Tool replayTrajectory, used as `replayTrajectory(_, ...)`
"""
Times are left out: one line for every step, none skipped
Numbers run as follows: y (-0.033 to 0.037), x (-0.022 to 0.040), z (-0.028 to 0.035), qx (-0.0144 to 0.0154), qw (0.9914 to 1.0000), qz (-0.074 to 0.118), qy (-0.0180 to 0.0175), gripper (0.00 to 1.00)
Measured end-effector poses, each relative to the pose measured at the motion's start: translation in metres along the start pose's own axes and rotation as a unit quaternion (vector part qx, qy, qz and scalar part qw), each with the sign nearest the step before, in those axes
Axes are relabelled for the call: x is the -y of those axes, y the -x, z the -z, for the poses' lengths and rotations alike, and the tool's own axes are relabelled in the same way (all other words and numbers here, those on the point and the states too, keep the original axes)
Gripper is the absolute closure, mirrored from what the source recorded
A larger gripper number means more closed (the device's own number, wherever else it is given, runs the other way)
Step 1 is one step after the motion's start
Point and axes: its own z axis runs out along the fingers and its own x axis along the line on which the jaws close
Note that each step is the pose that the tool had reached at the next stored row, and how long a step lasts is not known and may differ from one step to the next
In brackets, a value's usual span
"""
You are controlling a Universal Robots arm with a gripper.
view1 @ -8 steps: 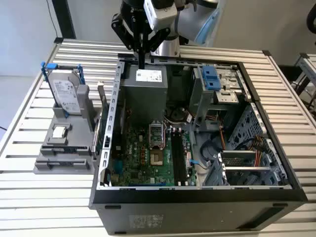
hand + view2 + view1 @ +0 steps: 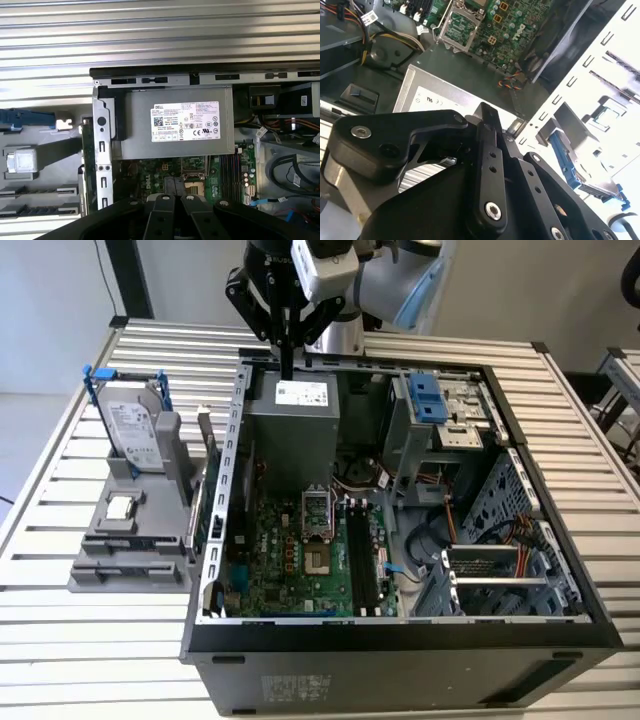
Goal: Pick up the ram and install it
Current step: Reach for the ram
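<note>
The ram (image 2: 205, 490) is in the long low slots at the front of the grey fixture (image 2: 120, 550), beside the open computer case on the exterior view's left. In the first wrist view the ram (image 2: 87, 155) shows edge-on as thin dark strips at the lower left. My gripper (image 2: 288, 368) hangs point-down over the far rim of the case, above the grey power supply (image 2: 292, 405). Its black fingers (image 2: 165, 205) are pressed together with nothing between them. It is well away from the ram. In the second wrist view the gripper (image 2: 487, 115) hovers over the power supply (image 2: 445, 97).
Inside the case lie the green motherboard (image 2: 275, 550), its long black memory slots (image 2: 362, 550) and the CPU socket (image 2: 318, 530). A blue drive bracket (image 2: 430, 400) and loose cables (image 2: 500, 535) fill the exterior view's right. A labelled hard drive (image 2: 130, 430) stands in the fixture. Everything rests on a slatted metal table (image 2: 90, 640).
</note>
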Motion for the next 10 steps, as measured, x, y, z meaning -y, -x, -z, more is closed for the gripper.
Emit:
replayTrajectory(0.0,0.0,0.0,0.0,1.0,0.0,0.0,1.0)
replayTrajectory(0.0,0.0,0.0,0.0,1.0,0.0,0.0,1.0)
replayTrajectory(0.0,0.0,0.0,0.0,1.0,0.0,0.0,1.0)
replayTrajectory(0.0,0.0,0.0,0.0,1.0,0.0,0.0,1.0)
replayTrajectory(0.0,0.0,0.0,0.0,1.0,0.0,0.0,1.0)
replayTrajectory(-0.0003,0.0,0.0,0.0,1.0,0.0,0.0,1.0)
replayTrajectory(-0.0013,0.0001,0.0001,0.0,1.0,0.0,-0.0001,1.0)
replayTrajectory(-0.0028,0.0002,0.0002,-0.0001,1.0,0.0,-0.0001,1.0)
replayTrajectory(-0.0046,0.0003,0.0002,0.0,1.0,0.0,-0.0001,1.0)
replayTrajectory(-0.0065,0.0005,0.0002,0.0,1.0,0.0,0.0,1.0)
